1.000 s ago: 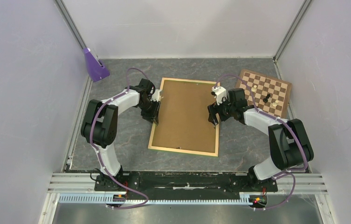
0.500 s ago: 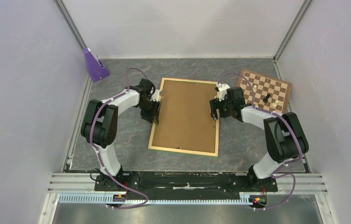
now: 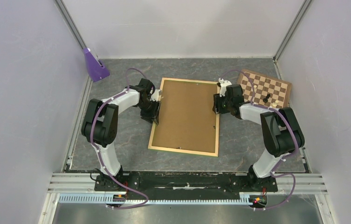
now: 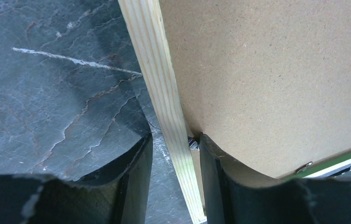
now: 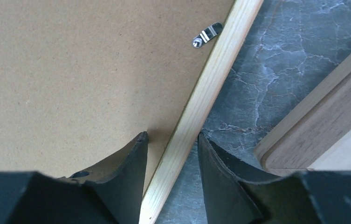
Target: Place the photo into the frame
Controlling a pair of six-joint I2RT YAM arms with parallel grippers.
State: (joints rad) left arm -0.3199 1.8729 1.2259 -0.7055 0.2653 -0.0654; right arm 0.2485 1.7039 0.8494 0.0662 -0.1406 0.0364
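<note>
The frame (image 3: 182,150) lies flat mid-table with its pale wood back up, and a brown hardboard panel (image 3: 186,116) fills it. The photo is hidden. My left gripper (image 3: 155,108) straddles the left rail (image 4: 152,56). Its jaws (image 4: 174,136) are open: bare table shows between the outer finger and the wood, and the inner finger rests on the panel's edge. My right gripper (image 3: 218,105) straddles the right rail (image 5: 220,56). It (image 5: 171,135) is open too, with a gap on its inner side.
A brown-and-cream chessboard (image 3: 264,91) with a few pieces lies at the back right, its edge (image 5: 322,140) close to my right fingers. A purple wedge-shaped object (image 3: 94,65) stands at the back left. A metal clip (image 5: 206,35) sits on the panel by the right rail.
My right gripper has moved back, from over the panel's edge onto the right rail, with its jaws drawn narrower. The left arm stayed in place.
</note>
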